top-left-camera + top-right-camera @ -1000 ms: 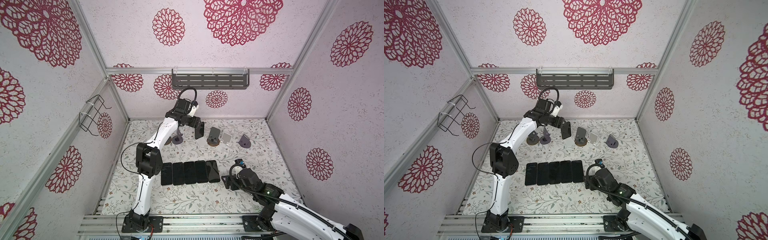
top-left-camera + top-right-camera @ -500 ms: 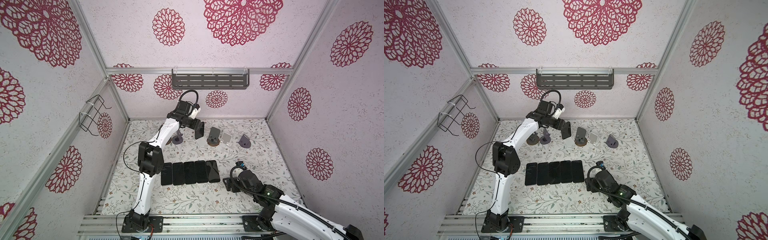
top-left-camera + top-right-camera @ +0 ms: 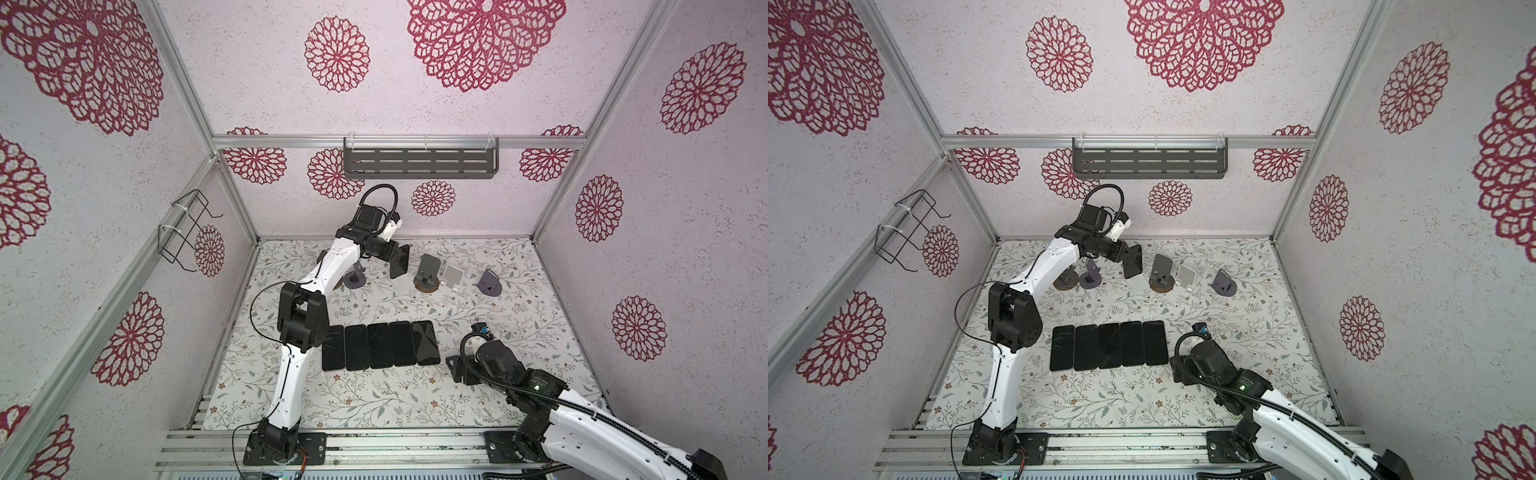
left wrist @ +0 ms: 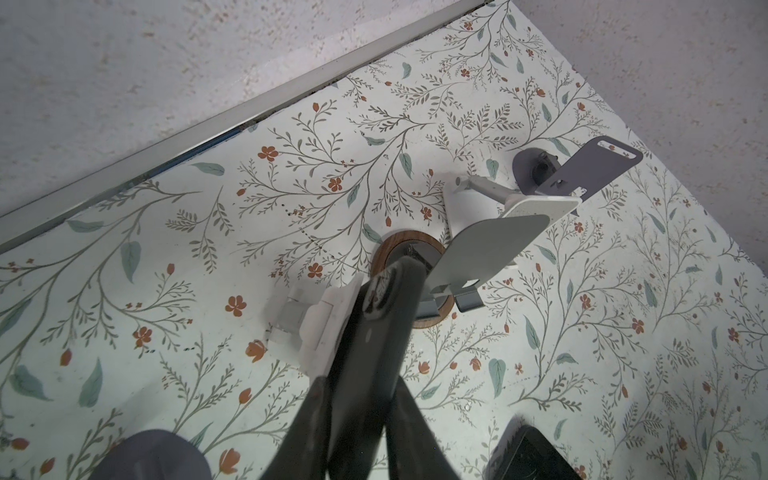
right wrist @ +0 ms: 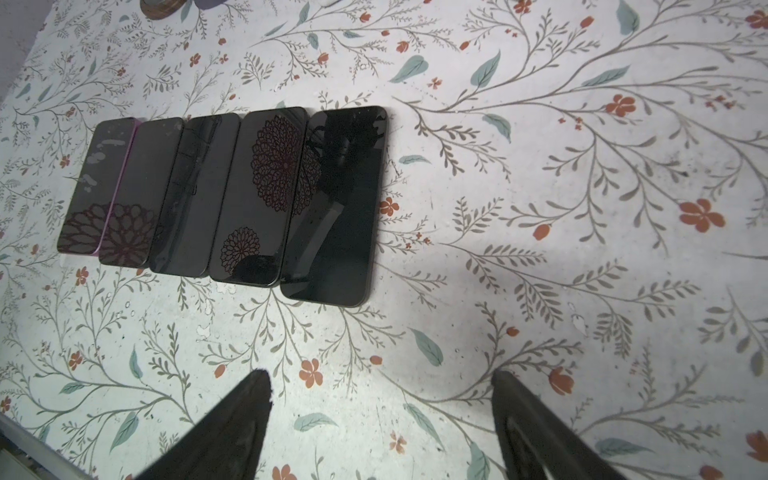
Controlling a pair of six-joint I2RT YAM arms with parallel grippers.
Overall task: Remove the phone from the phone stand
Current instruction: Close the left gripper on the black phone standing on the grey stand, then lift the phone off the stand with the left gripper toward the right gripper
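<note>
The phone (image 3: 400, 261) is a dark slab that stands leaning on a pale translucent phone stand (image 3: 401, 285) at the back of the floral table, seen in both top views (image 3: 1133, 262). My left gripper (image 3: 393, 254) reaches it from the left. In the left wrist view the phone (image 4: 376, 328) sits between the two black fingers (image 4: 308, 419), which are closing on it, and the stand (image 4: 323, 329) is right beside it. My left gripper (image 4: 358, 388) is closing on the phone. My right gripper (image 5: 380, 378) stands open low over the table (image 3: 455, 368), holding nothing.
Several dark phones (image 3: 380, 345) lie flat in a row mid-table, also in the right wrist view (image 5: 232, 195). More stands line the back: a grey one on a wooden base (image 3: 428, 271), a white one (image 3: 452, 276), a purple-grey one (image 3: 490, 283), and another (image 3: 355, 279) under the left arm.
My left gripper is closing its jaws onto the phone on the stand, and the left arm has shifted slightly. The right arm has barely moved.
</note>
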